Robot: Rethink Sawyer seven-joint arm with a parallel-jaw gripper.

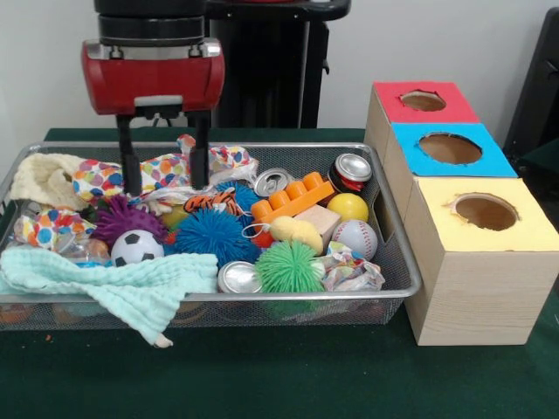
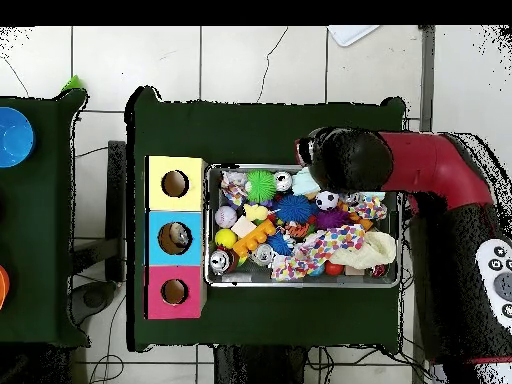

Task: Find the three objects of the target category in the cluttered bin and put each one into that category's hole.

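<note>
The wire-mesh bin (image 1: 397,292) is full of toys; it also shows in the overhead view (image 2: 212,275). My gripper (image 1: 166,185) hangs open and empty over the bin's left part. Its two black fingers (image 1: 131,161) hang high in front of a wad of dotted paper (image 1: 166,170). A clear crinkly plastic container (image 1: 77,249) lies low at the left, between the soccer ball (image 1: 135,248) and another dotted wad. The blue-topped box's hole (image 1: 450,148) is to the right of the bin. From above something pale shows inside this hole (image 2: 175,238). The arm's head (image 2: 345,160) hides the gripper there.
A red-topped box (image 1: 424,100) and a yellow-topped box (image 1: 485,211) flank the blue one. Silver cans (image 1: 238,278) (image 1: 352,170), spiky balls (image 1: 210,234) (image 1: 288,266), a baseball (image 1: 354,237), an orange brick (image 1: 293,199) and a mint cloth (image 1: 105,284) crowd the bin.
</note>
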